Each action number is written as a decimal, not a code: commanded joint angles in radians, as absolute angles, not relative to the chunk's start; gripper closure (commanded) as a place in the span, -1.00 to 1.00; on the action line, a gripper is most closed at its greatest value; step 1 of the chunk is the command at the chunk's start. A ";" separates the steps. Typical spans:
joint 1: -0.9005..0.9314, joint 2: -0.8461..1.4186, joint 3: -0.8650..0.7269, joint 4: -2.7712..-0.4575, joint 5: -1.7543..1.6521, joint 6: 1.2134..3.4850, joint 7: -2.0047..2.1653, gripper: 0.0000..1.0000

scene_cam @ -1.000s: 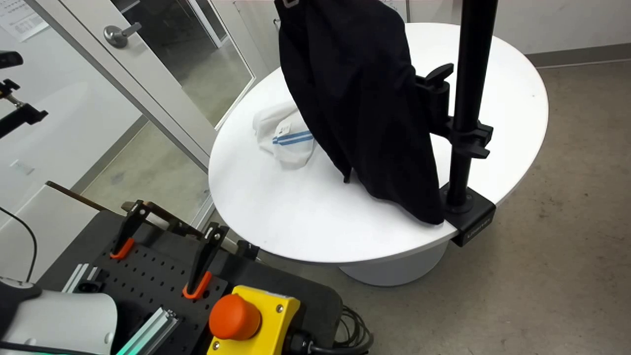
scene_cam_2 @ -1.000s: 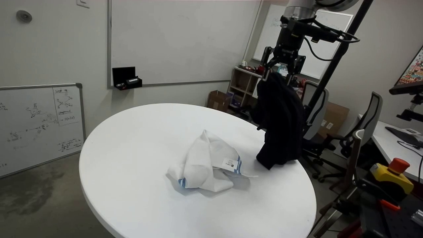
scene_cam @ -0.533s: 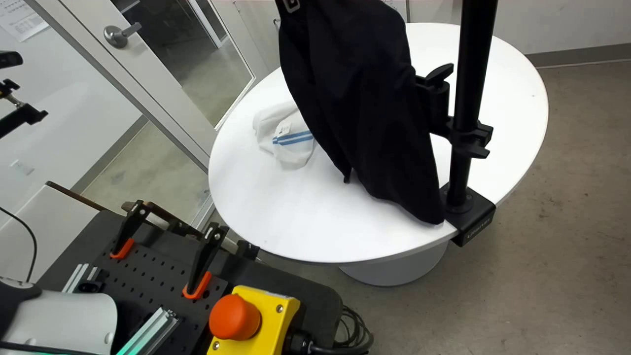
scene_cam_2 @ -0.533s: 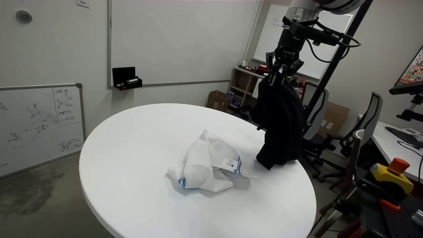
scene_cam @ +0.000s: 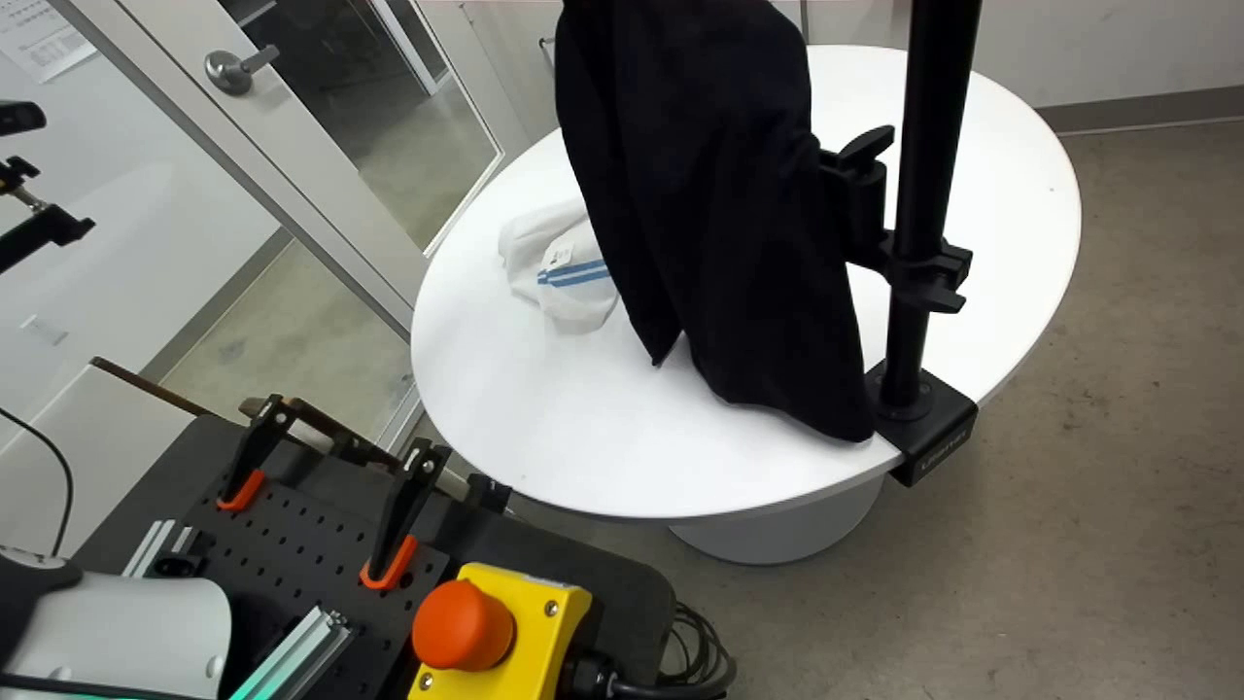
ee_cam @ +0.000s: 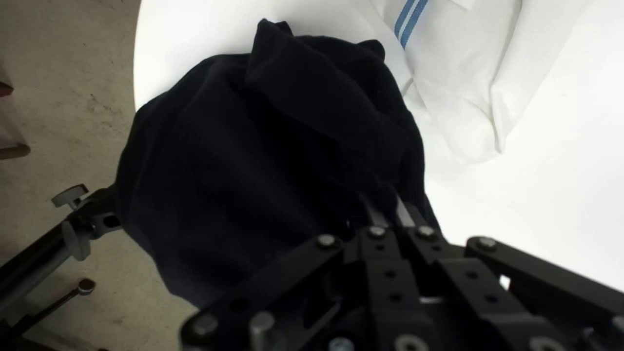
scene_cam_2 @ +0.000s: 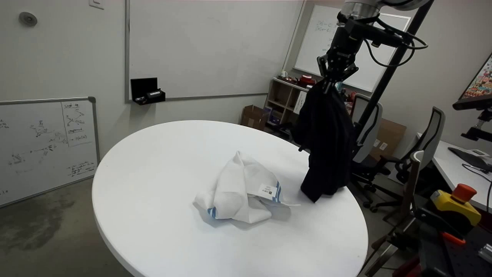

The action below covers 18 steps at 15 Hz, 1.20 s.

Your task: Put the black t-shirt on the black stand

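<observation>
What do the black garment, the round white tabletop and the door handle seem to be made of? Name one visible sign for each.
Black garment: soft, matte fabric, since it drapes in loose folds; fibre unclear.
Tabletop: smooth, perhaps laminate or painted board; its white is even, without visible grain.
Door handle: probably metal, satin-finished; grey with soft highlights.

In an exterior view, the camera looks obliquely down on the table (scene_cam: 603,437); in an exterior view, across it toward a wall whiteboard (scene_cam_2: 207,50). The wrist view looks down closely past the gripper (ee_cam: 388,210). All share the table.
</observation>
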<state>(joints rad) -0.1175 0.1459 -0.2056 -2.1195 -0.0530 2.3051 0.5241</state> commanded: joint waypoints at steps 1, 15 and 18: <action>-0.144 0.112 -0.226 -2.115 -0.066 2.308 0.522 0.98; -0.236 0.128 -0.290 -1.936 -0.059 2.266 0.561 0.98; -0.234 0.140 -0.290 -1.901 -0.066 2.257 0.579 0.98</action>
